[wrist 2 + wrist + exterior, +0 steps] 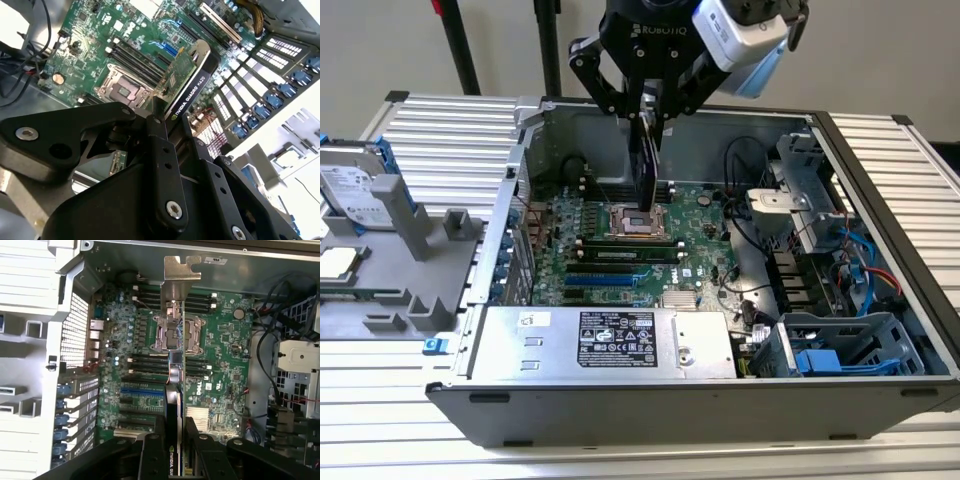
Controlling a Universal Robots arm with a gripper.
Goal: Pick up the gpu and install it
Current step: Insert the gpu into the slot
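- At the exterior view's left, a hard drive [355, 190] is lying on a grey fixture [420, 255], which is resting on the ribbed metal table [450, 130].
- Just right of the fixture, an open computer case [620, 410] is lying on its side, with its interior facing up.
- Along the case's near edge, a silver power supply [610, 340] is sitting with its label upward.
- Behind the supply, the green motherboard [700, 215] is lying flat in the case, with the CPU socket [638, 222] near its middle.
- Above the socket, the gripper [645, 108] is reaching down from the top of the exterior view, and its fingers [150, 455] are pinching the gpu [645, 165] from both faces.
- The gpu is hanging on edge over the socket area and is not seated in any slot.
- In the second wrist view, the gripper [167, 120] is clamping the gpu [192, 80], whose black cover and green board are both showing.
- In the first wrist view, the gripper [175, 440] is holding the gpu [176, 400] edge-on, with the silver bracket [180, 272] at the card's far end.
- At the exterior view's right, a grey drive cage [800, 190] is standing inside the case, and cables [865, 255] are running beside it.
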